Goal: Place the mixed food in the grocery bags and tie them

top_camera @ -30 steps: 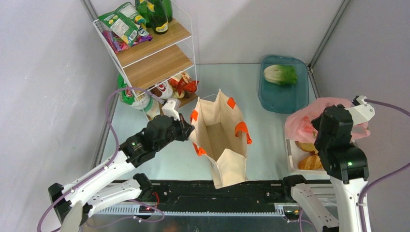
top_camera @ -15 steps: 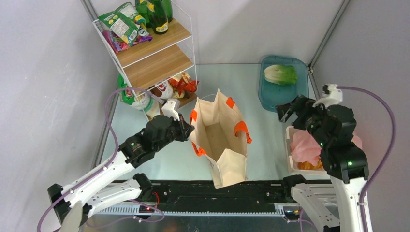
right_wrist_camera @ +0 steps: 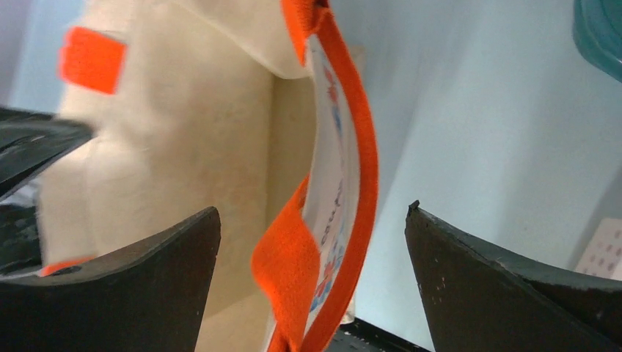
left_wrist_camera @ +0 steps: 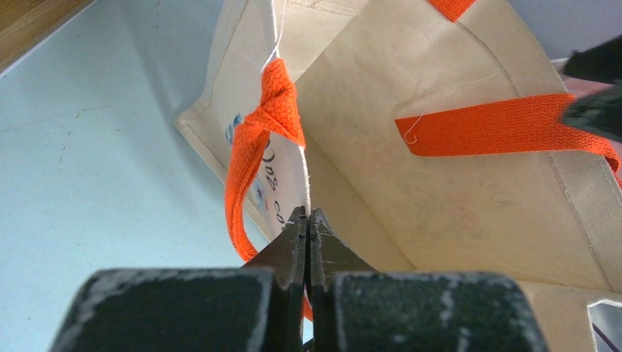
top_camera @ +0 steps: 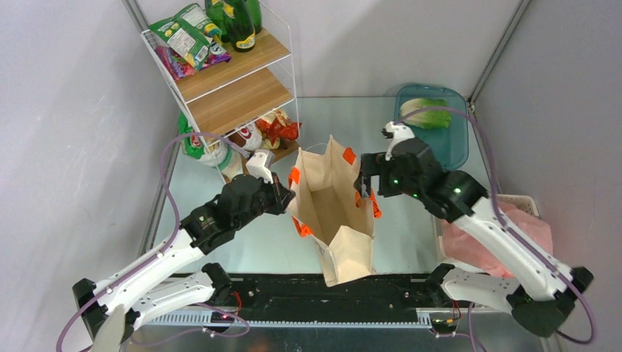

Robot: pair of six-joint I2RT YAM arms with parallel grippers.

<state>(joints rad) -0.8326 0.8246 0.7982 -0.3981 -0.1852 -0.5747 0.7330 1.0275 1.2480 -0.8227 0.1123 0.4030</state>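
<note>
A beige tote (top_camera: 334,213) with orange handles stands open at mid-table. My left gripper (top_camera: 288,196) is shut on its left rim; the left wrist view shows the fabric edge pinched between the closed tips of that gripper (left_wrist_camera: 308,220). At the tote's right rim, my right gripper (top_camera: 364,183) is open. In the right wrist view an orange handle (right_wrist_camera: 352,169) hangs untouched in the middle of the right gripper (right_wrist_camera: 312,213). The thin pink bag (top_camera: 506,235) lies crumpled at the right. A pale-green lettuce (top_camera: 425,112) rests on the teal tray (top_camera: 447,150).
A white wire rack (top_camera: 227,73) with wooden shelves, green bottles and snack packets stands at the back left, close to my left arm. The pink bag lies in a white lattice basket (top_camera: 522,200) at the right edge. Grey walls close in on both sides.
My right gripper let go of the pink bag, which dropped into the basket. It opened wide and swung left to the tote's right rim. The left arm stayed put.
</note>
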